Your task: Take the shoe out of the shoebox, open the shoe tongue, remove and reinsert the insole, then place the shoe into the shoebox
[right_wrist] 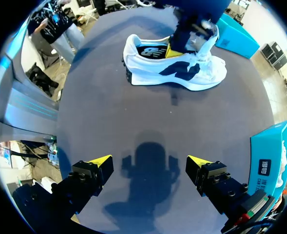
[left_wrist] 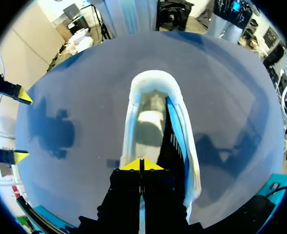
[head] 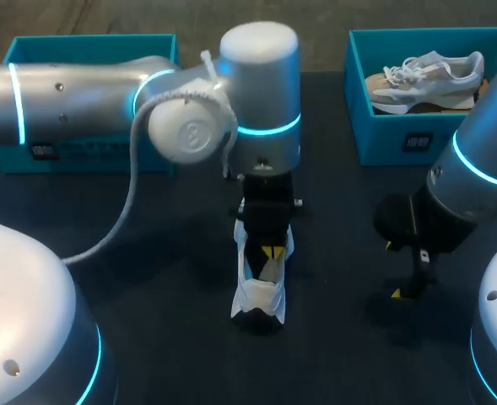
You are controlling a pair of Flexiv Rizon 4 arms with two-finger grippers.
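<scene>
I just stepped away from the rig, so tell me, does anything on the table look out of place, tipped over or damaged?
Nothing stands out. The white shoe stands upright on the table, and the left gripper reaches into its opening with its fingers together. A second shoe sits inside the teal box.

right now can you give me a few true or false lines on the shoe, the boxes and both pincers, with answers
1. The white shoe stands on the table, outside both boxes. True.
2. The right pincer is shut on the shoe. False: it is open over bare table, apart from the shoe, with nothing between its fingers.
3. The left pincer has its tips together, down in the shoe's opening. True.
4. The right shoebox is empty. False: a second shoe lies in it.
</scene>
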